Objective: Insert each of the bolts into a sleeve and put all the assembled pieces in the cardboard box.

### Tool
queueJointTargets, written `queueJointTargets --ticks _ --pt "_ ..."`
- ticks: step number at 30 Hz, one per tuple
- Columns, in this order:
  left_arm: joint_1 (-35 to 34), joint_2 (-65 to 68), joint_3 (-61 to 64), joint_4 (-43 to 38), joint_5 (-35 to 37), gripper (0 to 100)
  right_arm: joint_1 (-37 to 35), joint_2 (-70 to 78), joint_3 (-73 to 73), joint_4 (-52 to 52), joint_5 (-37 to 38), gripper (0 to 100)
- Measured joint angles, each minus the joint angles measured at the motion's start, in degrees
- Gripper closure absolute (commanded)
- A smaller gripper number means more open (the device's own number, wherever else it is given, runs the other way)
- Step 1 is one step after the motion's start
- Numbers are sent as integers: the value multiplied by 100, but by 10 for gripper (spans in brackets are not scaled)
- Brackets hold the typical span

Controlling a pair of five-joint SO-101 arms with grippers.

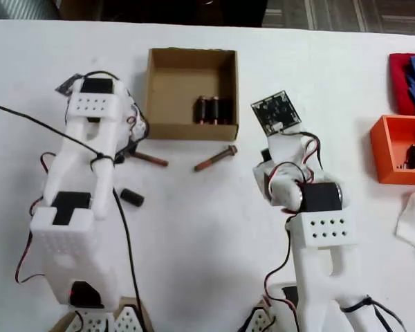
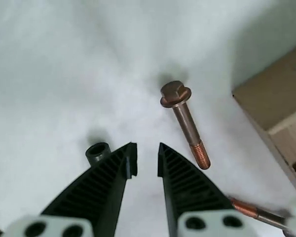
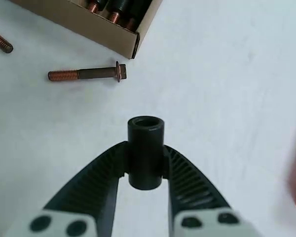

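The black sleeve (image 3: 145, 132) is a smooth matte tube with a round bore, standing upright and clamped between the ribbed black fingers of the right gripper (image 3: 144, 159), which close against its lower half and leave its foot in view. Beyond it on the white table (image 1: 194, 242) lies one bolt (image 3: 86, 74), coppery, with a flanged hex head, a dull shank and a bright threaded end; its head points toward the corner of the cardboard box (image 3: 96, 30). The other bolt (image 3: 0, 42) is cut off here, but the high view shows more of its length, one end running under the left arm. The left gripper (image 2: 146, 159) holds nothing, its jaws a narrow slit apart. One of its fingers half hides the second sleeve (image 2: 97, 149) — in the high view that sleeve lies on its side in the open, beside the arm. The assembled pieces (image 1: 214, 109) rest against the box's near wall, dark with copper ends. From above both grippers are masked by their white wrists. An orange bin (image 1: 401, 149) stands well to the right.
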Motion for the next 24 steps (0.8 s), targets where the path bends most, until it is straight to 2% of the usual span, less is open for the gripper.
queueJointTargets --ticks 3,9,16,24 --pt "0 0 0 0 0 876 0 0 0 0 0 978" --pt "0 0 0 0 0 701 0 0 0 0 0 978" --pt "0 26 0 0 202 705 0 0 0 0 0 978" --pt "-9 862 -44 -220 721 775 0 0 0 0 0 978"
